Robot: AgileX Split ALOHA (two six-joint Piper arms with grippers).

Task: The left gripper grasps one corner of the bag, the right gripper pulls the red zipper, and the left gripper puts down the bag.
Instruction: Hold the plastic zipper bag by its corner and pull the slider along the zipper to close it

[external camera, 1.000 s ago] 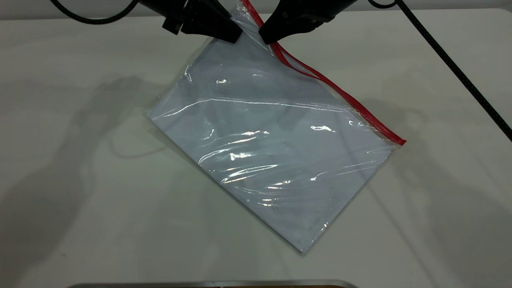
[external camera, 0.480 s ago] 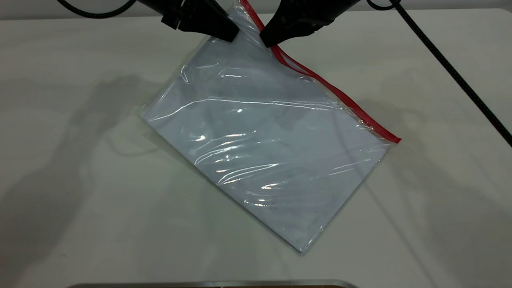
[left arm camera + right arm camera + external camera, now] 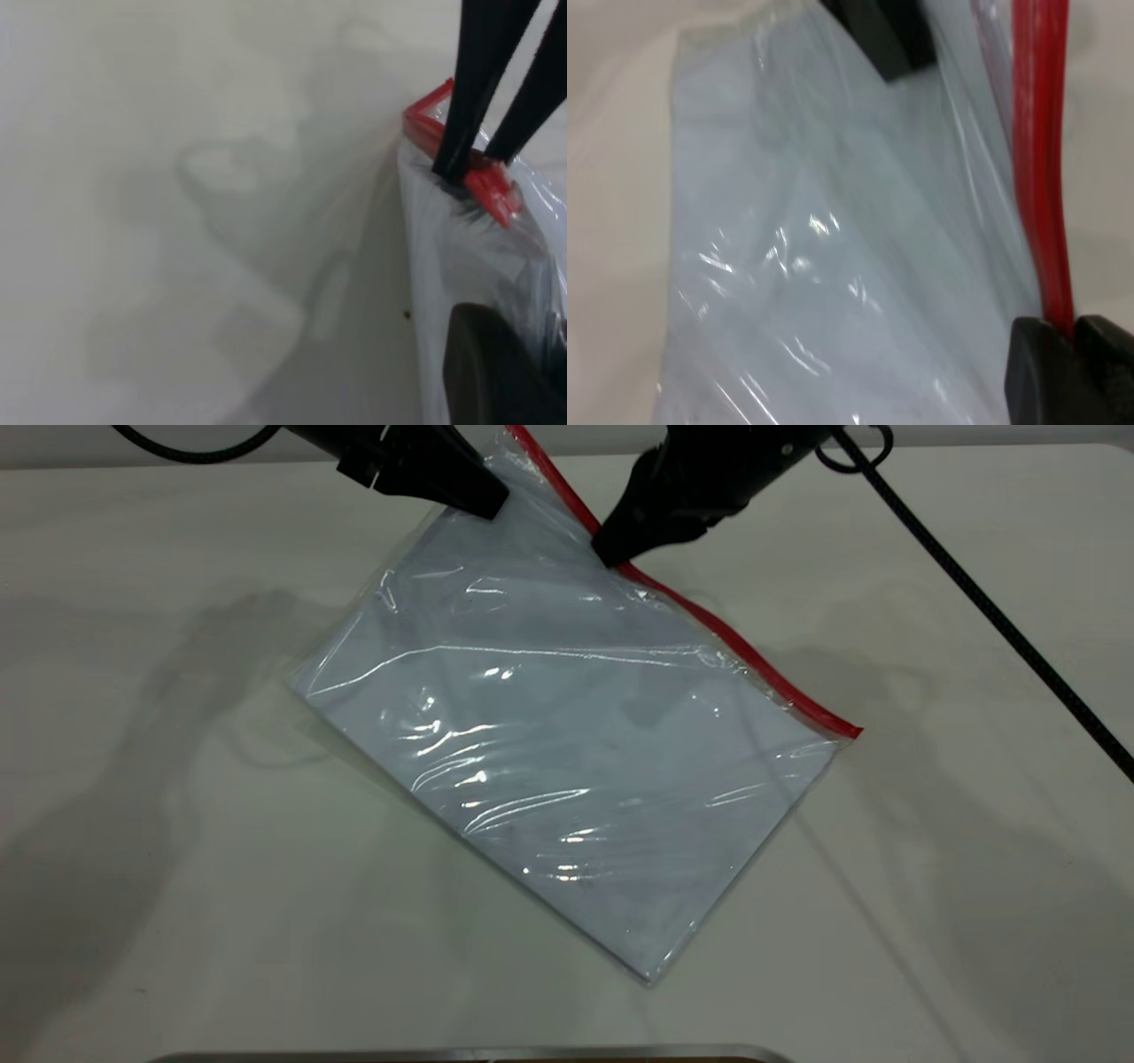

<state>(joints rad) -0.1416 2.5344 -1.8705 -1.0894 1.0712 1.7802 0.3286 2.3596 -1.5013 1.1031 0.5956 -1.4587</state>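
left claw: all-black tapered claw (image 3: 483, 506) at the far edge of the counter, pinched on the top corner of the bag (image 3: 431, 113); the left wrist view shows its fingers (image 3: 469, 97) closed over the clear film right at the corner. Corner held off the surface.
right claw: black tapered claw with black cable (image 3: 611, 552), pressed together on the red zipper; the right wrist view shows the strip (image 3: 1043, 177) running straight into its closed tips (image 3: 1074, 341).
bag: large flat clear plastic pouch with a white sheet inside (image 3: 567, 735), hanging diagonally from the held corner, lower part resting on the white counter (image 3: 177, 868).
red zipper: thin red strip along the upper-right long edge (image 3: 735, 651), running from the held corner down to the right corner near mid-counter.
change: over the last second the right claw has slid down the strip, away from the left claw; gap between the two claws is clearly wider. The two red tracks that gaped just below it a second ago now look like a single line. Bag has drifted slightly left.
meaning: my read is the zip pull is underway, early part of the stroke, and most of the strip lies ahead of the right claw.
slider tab: cannot make it out.
remaining: finish the pull, then the left claw lowers and lets go of the bag.
risk: thin film may bunch ahead of the claw.
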